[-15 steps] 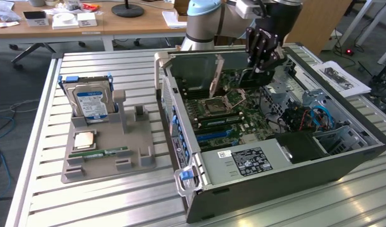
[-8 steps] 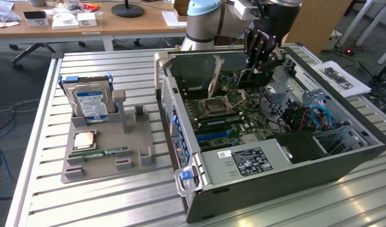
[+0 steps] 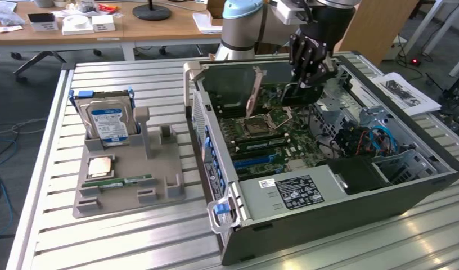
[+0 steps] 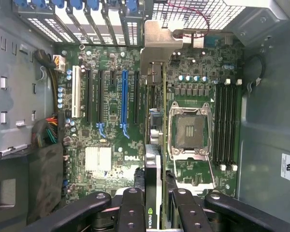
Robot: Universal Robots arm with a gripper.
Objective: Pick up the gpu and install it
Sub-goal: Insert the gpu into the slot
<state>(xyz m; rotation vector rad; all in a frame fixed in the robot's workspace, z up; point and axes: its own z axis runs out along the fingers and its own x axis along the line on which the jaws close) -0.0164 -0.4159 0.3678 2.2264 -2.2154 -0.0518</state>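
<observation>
Gripper [image 4: 154, 209] clamps gpu [image 4: 154, 179] edge-on over motherboard [image 4: 87, 140]!
Keep it upright, parallel to the blue slot [image 4: 124, 96], I'd say.

The gpu [image 4: 153, 164] is showing green, black and silver above a green motherboard [image 4: 111, 140] carrying one blue slot [image 4: 125, 96].

The thin green-and-black gpu card [image 4: 152, 179] with a silver end bracket stands on edge. The hand [image 4: 154, 198] clamps it, upper centre of the exterior view.
</observation>
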